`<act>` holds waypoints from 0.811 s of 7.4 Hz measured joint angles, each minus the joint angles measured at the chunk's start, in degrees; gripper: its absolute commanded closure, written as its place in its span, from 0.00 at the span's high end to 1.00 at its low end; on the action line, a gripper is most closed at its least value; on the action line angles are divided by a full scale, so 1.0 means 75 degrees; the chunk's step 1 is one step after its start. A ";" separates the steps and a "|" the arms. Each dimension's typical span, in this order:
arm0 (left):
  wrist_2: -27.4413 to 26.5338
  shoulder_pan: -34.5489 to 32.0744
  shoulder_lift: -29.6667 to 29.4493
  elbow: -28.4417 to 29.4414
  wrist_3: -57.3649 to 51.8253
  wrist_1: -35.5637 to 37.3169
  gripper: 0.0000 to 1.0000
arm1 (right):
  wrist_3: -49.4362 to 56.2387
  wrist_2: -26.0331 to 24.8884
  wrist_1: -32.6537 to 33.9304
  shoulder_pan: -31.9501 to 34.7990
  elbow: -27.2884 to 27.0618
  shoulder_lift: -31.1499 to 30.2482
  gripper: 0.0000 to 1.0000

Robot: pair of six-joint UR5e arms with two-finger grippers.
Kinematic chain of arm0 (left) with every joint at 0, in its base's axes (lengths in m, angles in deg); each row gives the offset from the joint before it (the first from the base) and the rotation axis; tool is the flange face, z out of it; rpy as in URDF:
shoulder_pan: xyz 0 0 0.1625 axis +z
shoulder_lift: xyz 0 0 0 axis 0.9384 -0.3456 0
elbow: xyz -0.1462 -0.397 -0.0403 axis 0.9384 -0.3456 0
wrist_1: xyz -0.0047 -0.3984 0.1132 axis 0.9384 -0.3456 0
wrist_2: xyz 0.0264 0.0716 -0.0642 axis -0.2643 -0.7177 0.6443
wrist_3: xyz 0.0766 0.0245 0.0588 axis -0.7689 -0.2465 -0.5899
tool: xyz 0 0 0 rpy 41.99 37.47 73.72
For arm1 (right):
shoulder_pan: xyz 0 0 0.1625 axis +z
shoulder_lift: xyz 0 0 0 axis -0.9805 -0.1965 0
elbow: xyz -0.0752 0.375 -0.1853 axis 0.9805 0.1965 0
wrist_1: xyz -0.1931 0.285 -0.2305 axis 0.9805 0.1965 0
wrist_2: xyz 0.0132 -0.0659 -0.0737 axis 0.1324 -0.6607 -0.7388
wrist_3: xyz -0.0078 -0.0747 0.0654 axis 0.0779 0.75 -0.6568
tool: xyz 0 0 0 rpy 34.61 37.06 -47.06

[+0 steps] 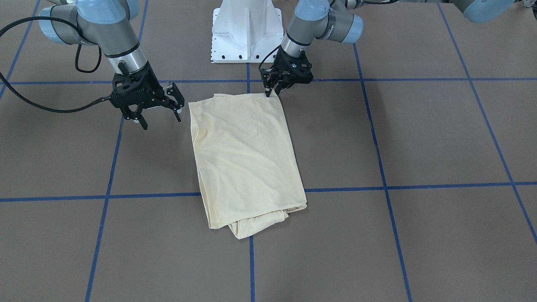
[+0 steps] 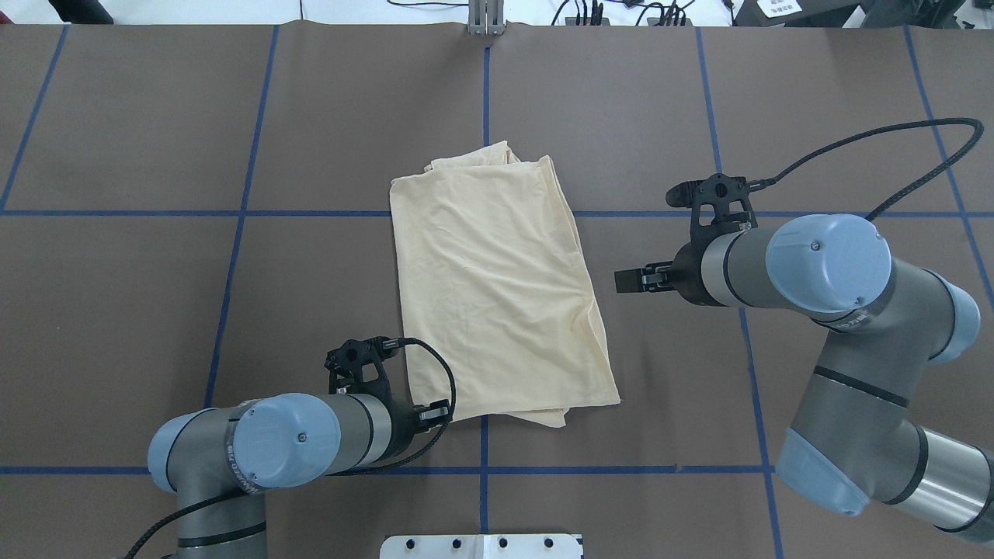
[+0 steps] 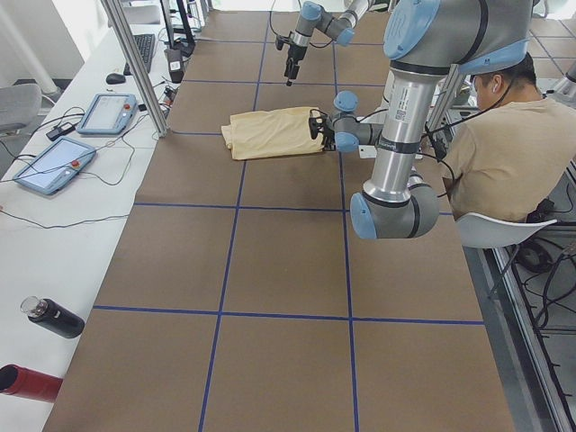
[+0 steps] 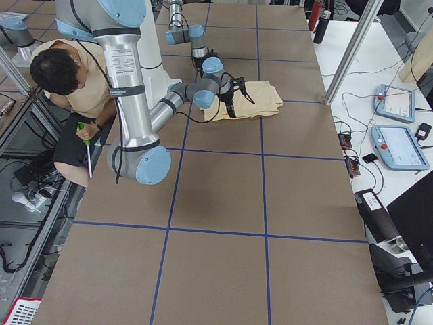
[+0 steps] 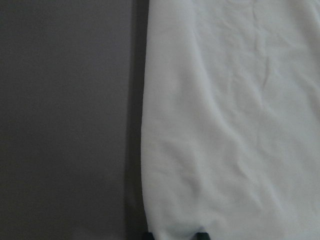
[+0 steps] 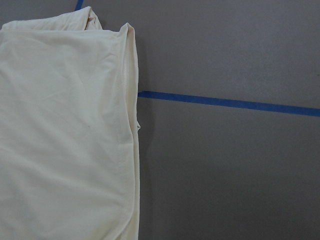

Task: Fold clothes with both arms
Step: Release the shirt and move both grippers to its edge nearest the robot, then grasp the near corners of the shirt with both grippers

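Note:
The cream-yellow T-shirt [image 1: 247,159] lies folded into a long rectangle at mid-table, plain side up, with bunched layers at its far end [image 2: 497,159]. My left gripper [image 1: 272,93] is down at the shirt's near corner, fingers close together on the cloth edge. In the left wrist view the cloth [image 5: 230,125] runs between the two dark fingertips [image 5: 200,235]. My right gripper [image 1: 161,119] hovers open just beside the shirt's opposite long edge, holding nothing. The right wrist view looks down on that edge [image 6: 127,150] and bare table.
The brown table carries a blue tape grid [image 2: 485,109]. The white pedestal base [image 1: 246,31] stands behind the shirt. A person [image 3: 499,144] sits beside the robot. Control tablets [image 3: 108,112] and bottles [image 3: 54,317] lie on the white side bench.

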State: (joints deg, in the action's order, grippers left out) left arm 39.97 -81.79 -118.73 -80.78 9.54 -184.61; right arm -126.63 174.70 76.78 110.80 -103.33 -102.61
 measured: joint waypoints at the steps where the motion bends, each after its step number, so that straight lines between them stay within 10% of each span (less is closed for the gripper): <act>1: -0.0007 -0.0002 0.0001 0.0003 0.0001 0.0000 0.00 | -0.0180 -0.0013 0.0017 -0.0019 0.0000 0.0017 0.98; 6: -0.0010 -0.0048 0.0011 -0.0052 -0.0018 0.0002 0.00 | -0.4206 -0.1644 0.0845 -0.1774 -0.0031 0.0640 0.80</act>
State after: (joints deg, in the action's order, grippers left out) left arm 39.89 -82.15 -118.65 -81.17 9.41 -184.60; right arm -158.18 162.37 83.12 97.50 -103.56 -97.81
